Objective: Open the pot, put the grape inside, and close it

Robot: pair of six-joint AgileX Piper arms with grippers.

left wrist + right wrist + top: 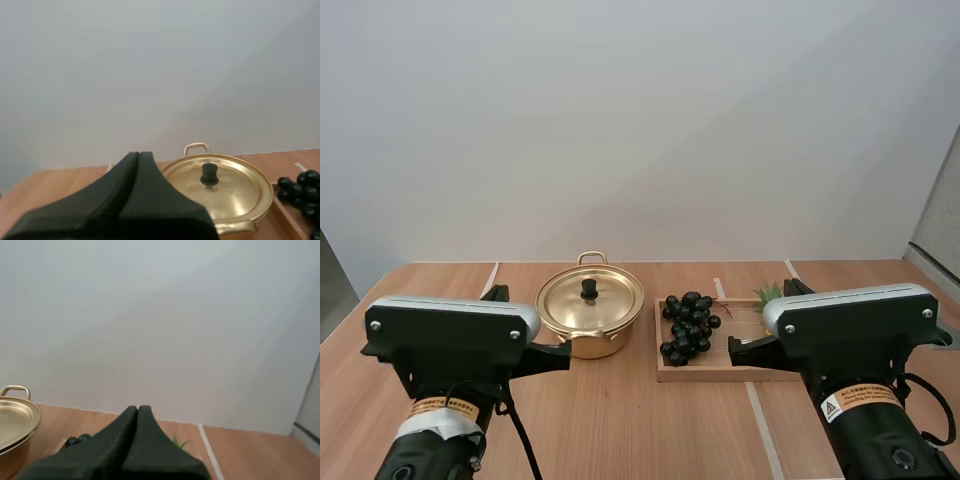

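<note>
Left tool point(139, 156) fingers pressed together — lidded pot point(220, 187) beyond, grapes point(300, 192) beside it.

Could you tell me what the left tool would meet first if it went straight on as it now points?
Probably nothing near: the shut left tool points left of the gold pot, over the table, toward the back wall.

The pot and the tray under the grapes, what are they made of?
Pot: probably thin metal, polished gold finish; its lid gleams. Lid knob: matte black, perhaps plastic. Tray: light wood, matte, judging by its tan colour.
</note>
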